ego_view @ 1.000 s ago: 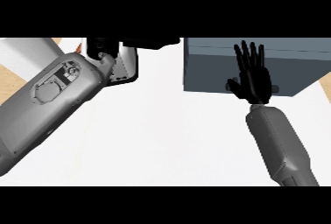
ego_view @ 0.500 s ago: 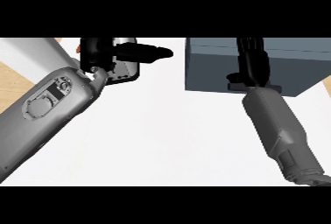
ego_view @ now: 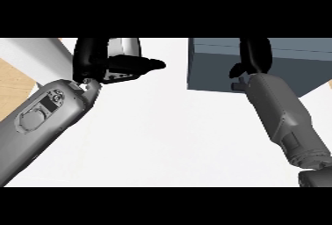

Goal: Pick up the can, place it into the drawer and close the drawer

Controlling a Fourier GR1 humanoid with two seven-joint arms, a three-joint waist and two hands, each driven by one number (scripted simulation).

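My left hand sits at the top left, its thumb sticking out to the right in front of a silvery thing. The hand hides much of that thing, which stays left of the drawer and apart from it. The grey-blue drawer fills the top right as a boxy block. My right hand lies over the drawer's front part. Its fingers run straight up past the view's top edge, and its thumb sticks out to the left. I cannot see inside the drawer.
The white counter top spreads between my two forearms. A wooden strip shows at the left edge behind a white slanted panel. A tan patch lies right of the drawer.
My right arm has pushed forward. My right hand slid further over the drawer, its fingertips now out of view. My left hand moved slightly down and left, away from the drawer.
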